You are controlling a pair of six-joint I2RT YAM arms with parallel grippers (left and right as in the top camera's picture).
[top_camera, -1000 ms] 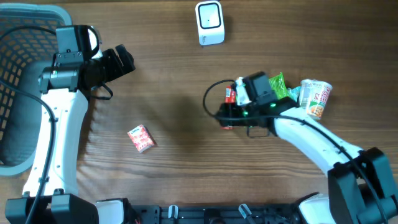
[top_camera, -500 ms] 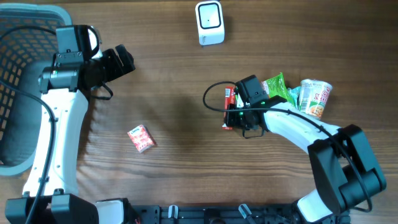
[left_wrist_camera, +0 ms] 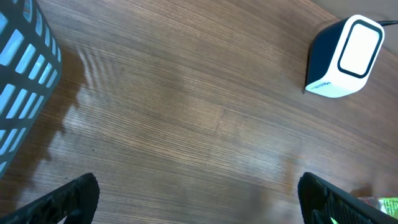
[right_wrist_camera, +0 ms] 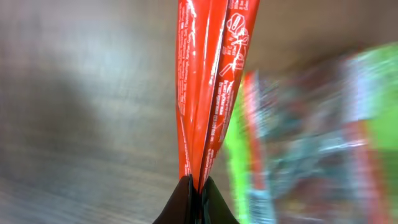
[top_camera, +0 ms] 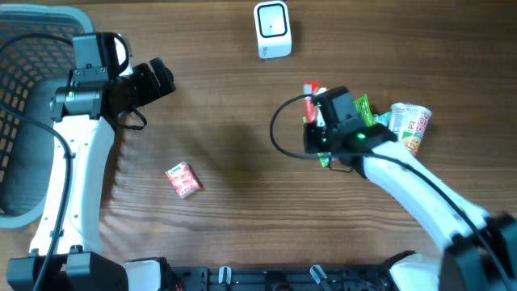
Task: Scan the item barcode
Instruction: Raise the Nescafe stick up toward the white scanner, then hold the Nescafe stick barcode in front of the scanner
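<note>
The right tool (right_wrist_camera: pixel 194 191) is closed tight on one end of a red packet (right_wrist_camera: pixel 208 74), which is held right of the scanner (top_camera: pixel 272 30), nearer the robot. A green packet (top_camera: pixel 365 111) and a cup (top_camera: pixel 410 125) are seen farther right. The left tool (top_camera: pixel 157 81) is spread wide, empty, left of the scanner.

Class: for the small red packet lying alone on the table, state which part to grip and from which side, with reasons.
Probably straight down from above: the red packet lies flat on the table with nothing touching it, so its side edges are free. Pinch across its narrower width, near the middle. It sits skewed, so the wrist would need turning to match.
</note>
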